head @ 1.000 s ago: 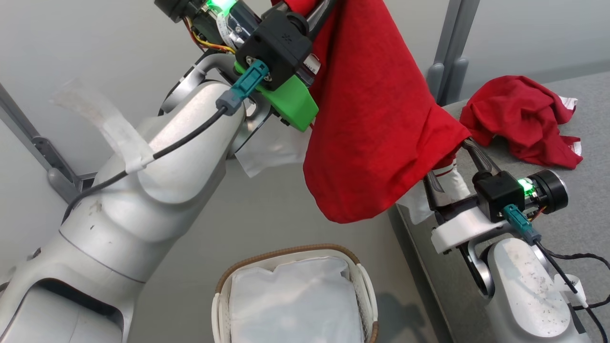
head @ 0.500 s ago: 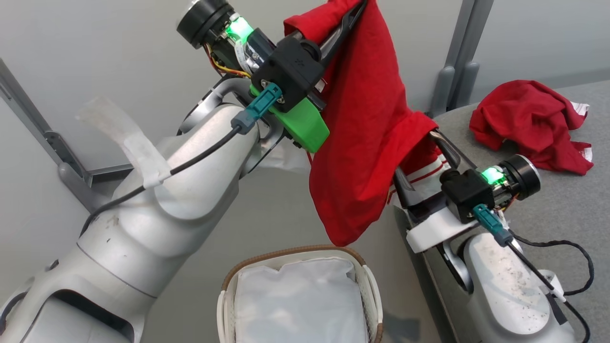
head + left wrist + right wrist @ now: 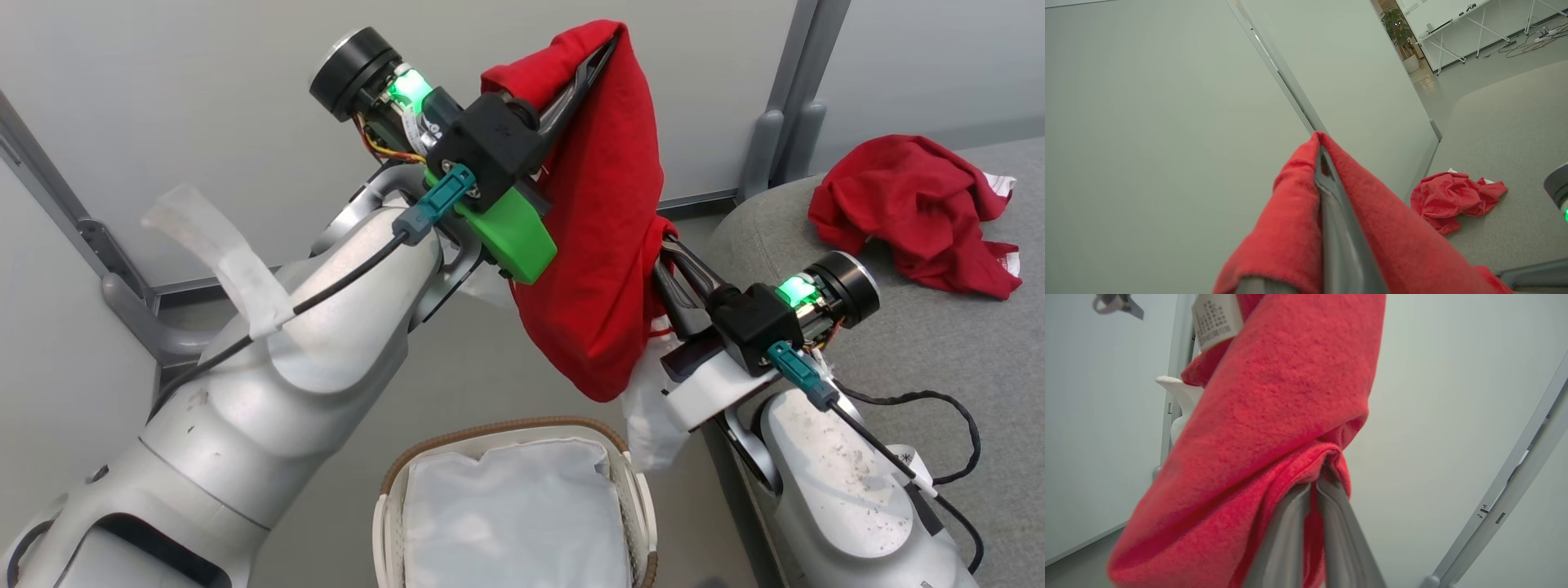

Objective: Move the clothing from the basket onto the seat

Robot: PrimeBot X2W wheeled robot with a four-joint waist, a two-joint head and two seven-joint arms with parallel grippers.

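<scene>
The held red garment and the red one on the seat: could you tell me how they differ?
The held garment hangs stretched in the air, pinched by the left gripper and right gripper; the seat garment lies crumpled on the grey seat, untouched. Both are bright red.

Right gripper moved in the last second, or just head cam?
Yes. The right gripper, shut on the hanging garment, went to the robot's left, away from the crumpled garment on the seat, which barely shifted in the head view.
</scene>
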